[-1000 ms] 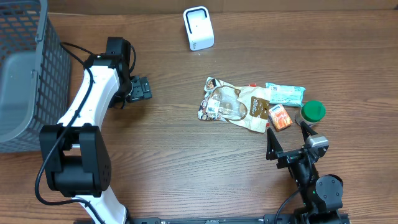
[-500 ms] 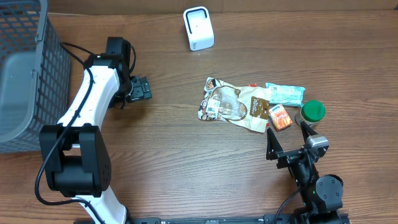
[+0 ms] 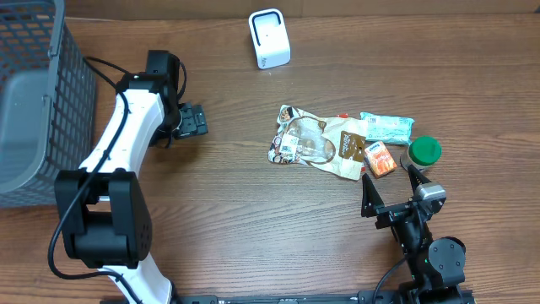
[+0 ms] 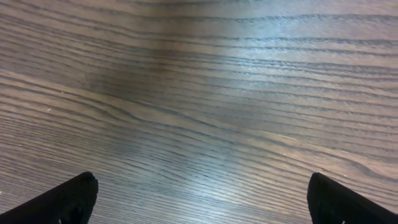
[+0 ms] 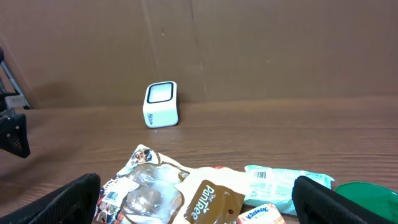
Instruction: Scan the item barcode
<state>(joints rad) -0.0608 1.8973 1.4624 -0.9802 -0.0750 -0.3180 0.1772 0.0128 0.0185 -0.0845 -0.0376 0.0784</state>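
The desk (image 3: 253,228) is left bare across its lower middle, bounded at the upper left by a grey basket (image 3: 34,101). The snack bag (image 3: 316,143) is found right of centre, well apart from the white scanner (image 3: 269,38) at top centre. The left tool (image 3: 194,122) and right tool (image 3: 390,181) are spread, pinching nothing. Nothing is seen moved since earlier.

Mock shop checkout in lab: wood bench (image 3: 253,219), white scanner (image 3: 269,38) at far edge, grey basket (image 3: 34,101) far-left corner, cardboard backdrop (image 5: 249,43).
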